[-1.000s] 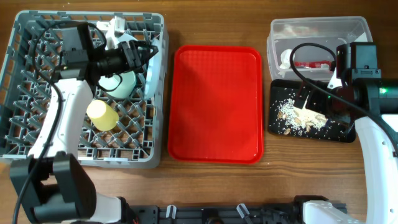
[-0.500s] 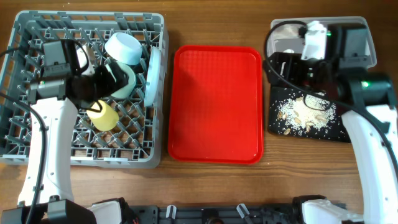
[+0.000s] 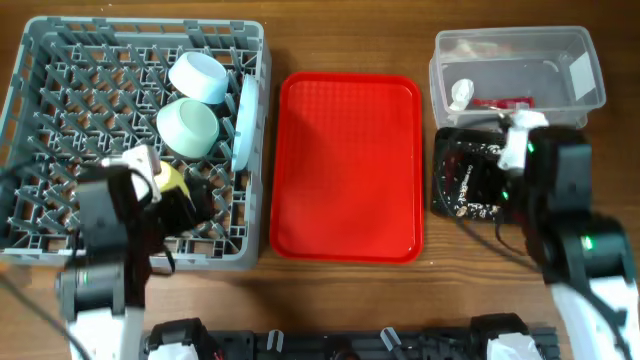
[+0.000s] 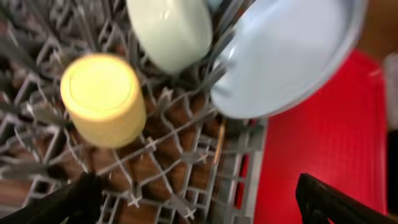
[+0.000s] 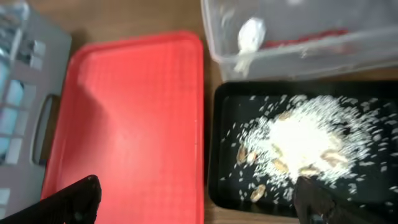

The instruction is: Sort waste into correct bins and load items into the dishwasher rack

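Observation:
The grey dishwasher rack holds the pale blue bowl, pale green bowl, plate on edge and yellow cup. The clear tub holds the crumpled napkin and red sauce packet. The black tray holds the rice crumbs. My left gripper is open and empty over the rack's front right corner. My right gripper is open and empty above the black tray's left edge. Fork and chopsticks are not visible.
The red serving tray lies bare between the rack and the bins. Wooden table surrounds everything. Both arms hang over the near edge of the table.
The left arm has pulled back toward the near edge. The left arm left the bowls in the rack; the right arm moved off the clear tub to above the black tray.

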You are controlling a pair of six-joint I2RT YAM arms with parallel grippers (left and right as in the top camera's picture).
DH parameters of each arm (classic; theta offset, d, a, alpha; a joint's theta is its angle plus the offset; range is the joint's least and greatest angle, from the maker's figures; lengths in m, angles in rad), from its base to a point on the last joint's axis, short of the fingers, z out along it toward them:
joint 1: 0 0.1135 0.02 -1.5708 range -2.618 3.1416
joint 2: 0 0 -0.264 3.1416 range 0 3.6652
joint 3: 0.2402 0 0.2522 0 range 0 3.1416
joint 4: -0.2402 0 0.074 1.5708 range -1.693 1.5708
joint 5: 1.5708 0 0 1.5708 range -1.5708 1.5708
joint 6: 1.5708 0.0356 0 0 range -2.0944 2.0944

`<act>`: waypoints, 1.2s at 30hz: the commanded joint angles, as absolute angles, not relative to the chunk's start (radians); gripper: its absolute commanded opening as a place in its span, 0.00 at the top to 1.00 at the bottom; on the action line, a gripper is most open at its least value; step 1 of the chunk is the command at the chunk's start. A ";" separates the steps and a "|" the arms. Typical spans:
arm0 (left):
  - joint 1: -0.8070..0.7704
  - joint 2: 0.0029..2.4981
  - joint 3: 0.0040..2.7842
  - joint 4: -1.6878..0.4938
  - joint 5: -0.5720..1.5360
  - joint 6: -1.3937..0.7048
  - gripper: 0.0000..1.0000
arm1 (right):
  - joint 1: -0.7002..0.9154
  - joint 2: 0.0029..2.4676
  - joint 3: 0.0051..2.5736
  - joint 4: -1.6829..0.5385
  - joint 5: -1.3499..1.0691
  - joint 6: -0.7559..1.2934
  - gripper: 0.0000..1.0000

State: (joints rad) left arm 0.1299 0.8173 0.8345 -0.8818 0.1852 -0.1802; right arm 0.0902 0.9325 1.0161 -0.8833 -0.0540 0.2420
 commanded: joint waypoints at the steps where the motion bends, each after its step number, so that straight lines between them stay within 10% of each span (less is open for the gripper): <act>1: 0.123 0.657 0.804 -0.844 0.212 -0.149 0.00 | 0.093 0.852 1.004 -0.879 0.004 0.263 0.00; 14: 0.123 0.637 0.804 -0.899 0.212 -0.149 0.00 | 0.093 1.100 1.001 -0.876 0.003 0.265 0.00; 26: 0.123 0.637 0.804 -0.899 0.212 -0.149 0.00 | 0.093 0.188 0.115 0.268 -0.099 0.262 0.00; 36: 0.123 0.637 0.804 -0.899 0.212 -0.149 0.00 | 0.093 0.003 0.005 0.041 0.012 0.235 0.00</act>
